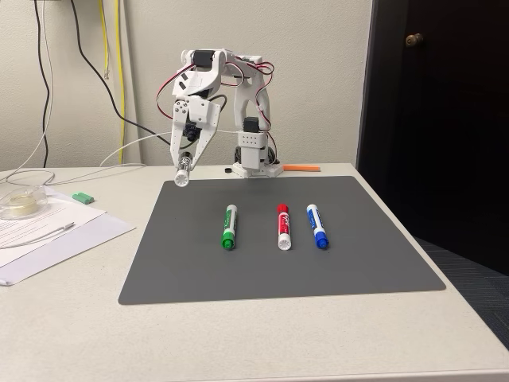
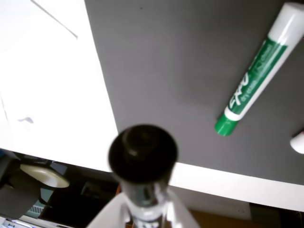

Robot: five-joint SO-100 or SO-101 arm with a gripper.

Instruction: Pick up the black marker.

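Note:
My gripper (image 1: pixel 185 161) hangs above the back left corner of the grey mat (image 1: pixel 278 270), shut on the black marker (image 1: pixel 182 172). The marker is clear of the surface and tilts down and to the left. In the wrist view its round black end (image 2: pixel 142 152) fills the lower middle, with the barrel held between my white fingers (image 2: pixel 107 219) of the gripper (image 2: pixel 142 211). Below it lie the mat (image 2: pixel 180 57) and the pale table.
A green marker (image 1: pixel 229 226) (image 2: pixel 254 71), a red marker (image 1: pixel 282 226) and a blue marker (image 1: pixel 317 226) lie side by side mid-mat. Papers (image 1: pixel 48 231), a tape roll (image 1: pixel 20 203) and a small green block (image 1: pixel 83 196) sit at the left. The arm base (image 1: pixel 254 155) stands behind.

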